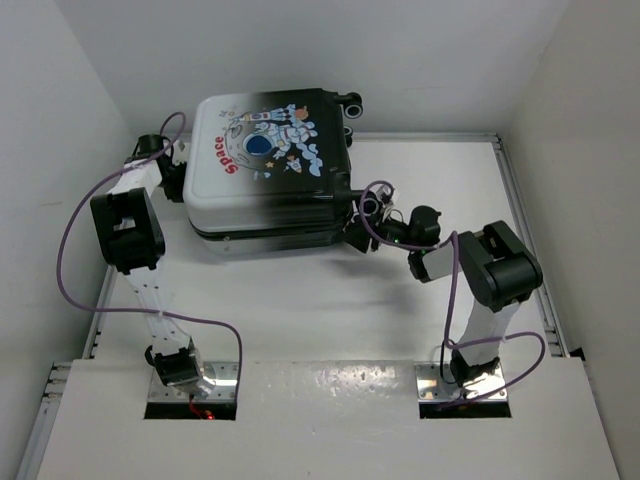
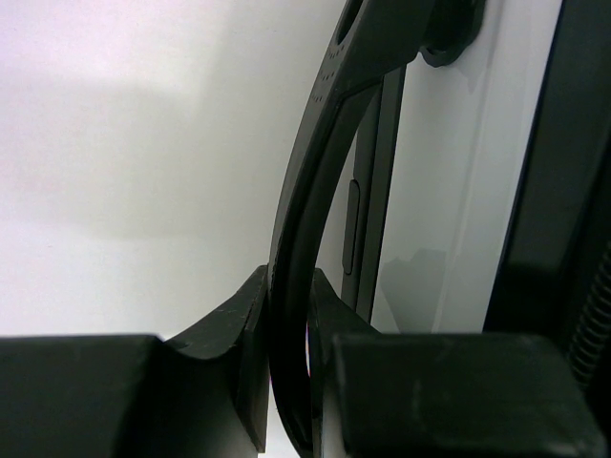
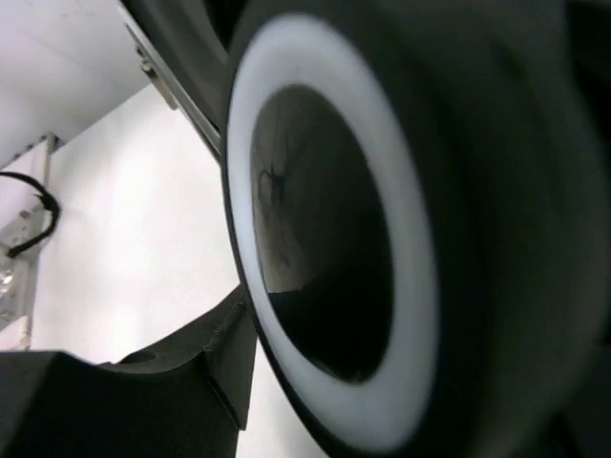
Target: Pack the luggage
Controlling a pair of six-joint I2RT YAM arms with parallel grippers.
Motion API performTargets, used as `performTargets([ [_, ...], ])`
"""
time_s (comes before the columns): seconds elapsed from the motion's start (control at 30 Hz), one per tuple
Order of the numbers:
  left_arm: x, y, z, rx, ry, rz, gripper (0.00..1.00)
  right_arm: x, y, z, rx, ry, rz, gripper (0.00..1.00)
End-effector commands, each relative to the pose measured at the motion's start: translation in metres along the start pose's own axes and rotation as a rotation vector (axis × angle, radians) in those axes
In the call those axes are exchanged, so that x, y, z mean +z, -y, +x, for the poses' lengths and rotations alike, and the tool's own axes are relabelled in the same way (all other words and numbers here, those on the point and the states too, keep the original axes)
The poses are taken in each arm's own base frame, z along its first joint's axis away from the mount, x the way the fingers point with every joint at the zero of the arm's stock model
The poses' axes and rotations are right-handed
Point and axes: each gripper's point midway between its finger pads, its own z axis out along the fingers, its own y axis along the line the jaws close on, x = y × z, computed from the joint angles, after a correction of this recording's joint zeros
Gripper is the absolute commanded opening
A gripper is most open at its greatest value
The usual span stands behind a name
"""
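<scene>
The luggage (image 1: 265, 165) lies flat and closed at the back of the table, astronaut print and red "Space" facing up. My left gripper (image 1: 172, 165) is at its left side. In the left wrist view it (image 2: 289, 286) is shut on the thin black curved handle (image 2: 305, 191). My right gripper (image 1: 358, 230) is at the case's near right corner. In the right wrist view a black wheel with a white ring (image 3: 382, 239) fills the frame, and my left finger (image 3: 215, 353) touches its rim. The other finger is hidden behind the wheel.
Two more black wheels (image 1: 350, 103) stick out at the case's far right corner. White walls enclose the table on the left, back and right. A metal rail (image 1: 520, 200) runs along the right edge. Purple cables loop off both arms.
</scene>
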Motion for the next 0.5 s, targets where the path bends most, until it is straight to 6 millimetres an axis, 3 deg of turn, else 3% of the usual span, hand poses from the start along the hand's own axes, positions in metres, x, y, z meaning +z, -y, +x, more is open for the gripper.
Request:
performTargets([
  [0.0,0.018,-0.024,0.114,0.036,-0.379,-0.066,0.0,0.01,0.002,-0.021,-0.154,0.088,0.016,0.43],
  [0.27,0.018,-0.023,0.118,0.032,-0.388,-0.057,0.0,0.013,0.028,-0.025,-0.268,0.123,0.136,0.39],
  [0.47,0.019,-0.024,0.116,0.036,-0.379,-0.066,0.0,0.016,0.031,-0.033,-0.288,0.153,0.141,0.38],
])
